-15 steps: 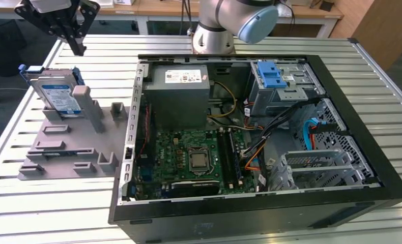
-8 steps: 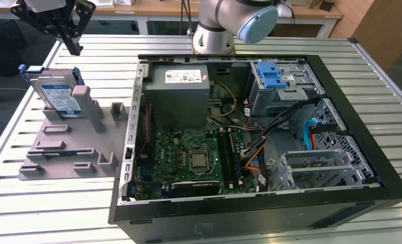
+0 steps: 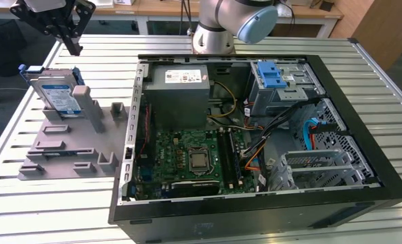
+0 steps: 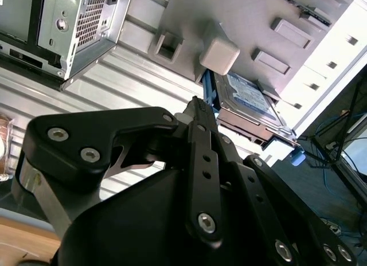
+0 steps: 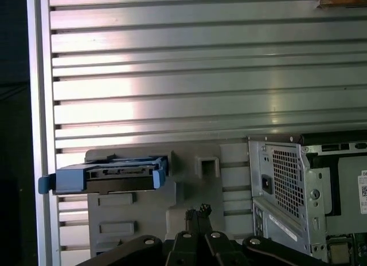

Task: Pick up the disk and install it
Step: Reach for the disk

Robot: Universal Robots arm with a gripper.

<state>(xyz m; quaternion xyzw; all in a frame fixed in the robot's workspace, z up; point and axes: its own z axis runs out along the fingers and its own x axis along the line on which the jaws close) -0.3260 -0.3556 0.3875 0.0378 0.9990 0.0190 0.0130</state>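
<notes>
Notably, clenched empty jaws hover near the disk (image 3: pixel 57 96), label facing the exterior view.

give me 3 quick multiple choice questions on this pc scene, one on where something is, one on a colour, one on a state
1. Where is the disk?
A. in the drive cage
B. standing in the grey holder, at the exterior view's left of the open computer case
C. flat on the motherboard

2. What colour are the disk's side rails?
A. blue
B. red
C. yellow

3. What is the pincer doing?
A. clamped on the disk
B. reaching inside the case
C. hanging above the disk, holding nothing

Answers:
1 B: the disk stands on edge among the holder's posts, outside the case.
2 A: blue plastic edges show in both wrist views.
3 C: the exterior view shows a gap between its tip and the disk.
</notes>
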